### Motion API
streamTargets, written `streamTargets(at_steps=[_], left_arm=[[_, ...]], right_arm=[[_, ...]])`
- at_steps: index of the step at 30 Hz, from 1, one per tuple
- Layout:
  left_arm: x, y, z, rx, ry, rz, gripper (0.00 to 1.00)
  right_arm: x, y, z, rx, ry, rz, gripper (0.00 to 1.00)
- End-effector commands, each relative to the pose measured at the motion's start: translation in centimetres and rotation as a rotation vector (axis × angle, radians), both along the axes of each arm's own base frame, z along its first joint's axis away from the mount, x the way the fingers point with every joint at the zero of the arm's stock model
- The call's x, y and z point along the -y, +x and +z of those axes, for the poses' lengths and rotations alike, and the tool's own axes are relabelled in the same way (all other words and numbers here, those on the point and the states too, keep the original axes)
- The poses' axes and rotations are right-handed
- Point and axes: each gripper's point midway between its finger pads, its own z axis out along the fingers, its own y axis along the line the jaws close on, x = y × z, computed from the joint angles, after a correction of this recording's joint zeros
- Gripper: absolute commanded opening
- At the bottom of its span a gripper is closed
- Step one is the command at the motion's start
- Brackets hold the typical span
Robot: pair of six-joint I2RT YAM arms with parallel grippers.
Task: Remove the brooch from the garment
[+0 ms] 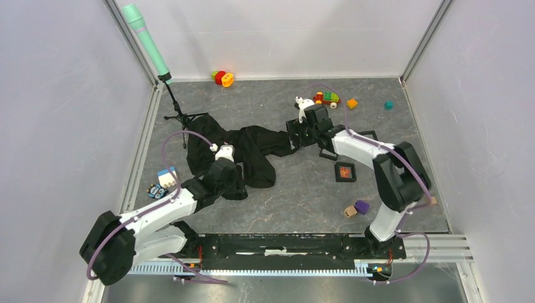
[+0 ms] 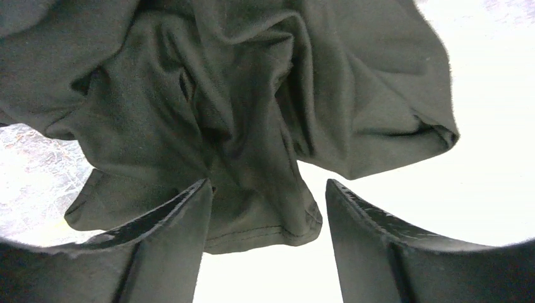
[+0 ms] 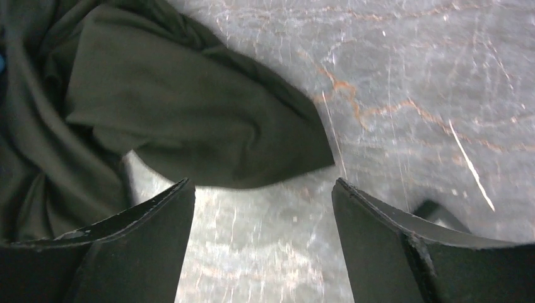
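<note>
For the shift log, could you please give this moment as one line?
left gripper: open above garment | right gripper: open at garment's right end | brooch: not visible

No legible txt, labels or nos. in any view.

I'm driving a robotics lab cell here, not a home or a shop. Plain white walls (image 1: 284, 31) set in aluminium posts (image 1: 428, 39) box in a grey, stone-patterned table (image 1: 303, 189). The left arm (image 1: 158, 214) and right arm (image 1: 378, 158) are bolted to a black mounting bar (image 1: 284, 243) at the near edge, with purple cables (image 1: 165, 150) looping along them. A green microphone (image 1: 145, 39) stands on a tripod (image 1: 183, 117) in the far left corner. The props are a mixed lot: a black shirt (image 1: 252, 151), plastic toys (image 1: 223, 77) by the back wall, small coloured blocks (image 1: 352, 103) and a black tray (image 1: 345, 180). My wrist views show the same scratched tabletop under hard light.
</note>
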Motion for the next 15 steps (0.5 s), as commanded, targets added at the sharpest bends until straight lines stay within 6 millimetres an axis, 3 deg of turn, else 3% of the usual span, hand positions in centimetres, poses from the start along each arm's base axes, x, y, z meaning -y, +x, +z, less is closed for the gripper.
streamTargets(at_steps=[1,5,8,9,12,14,15], left_arm=[[0.8,1.5,0.3,-0.013,-0.031,0.045,0.69],[0.7,2.2,-0.6,-0.022,-0.045,0.082,0.61],[0.7,2.5,-1.3,-0.031,-0.053,0.090,0.48],[0.7,2.6,-1.5,-0.033,-0.049,0.091,0.39],[-0.2,2.9,-0.9,-0.025,-0.026,0.110,0.11],[-1.2,2.5,0.1,-0.019,-0.008,0.138,0.02],[-1.5,2.2,0.8,-0.016,-0.015,0.148,0.02]], right_arm=[[-2.3,3.7,0.4,0.056,0.012,0.023,0.82],[-3.4,5.0,-1.4,0.050,-0.016,0.045,0.82],[-4.4,5.9,-3.0,0.012,-0.021,0.063,0.76],[-4.8,6.0,-3.7,-0.006,-0.017,0.074,0.70],[-6.2,5.9,-3.7,-0.023,0.021,0.119,0.34],[-6.3,6.5,-1.8,0.006,0.027,0.112,0.02],[-6.1,7.0,-0.3,0.035,0.022,0.099,0.00]])
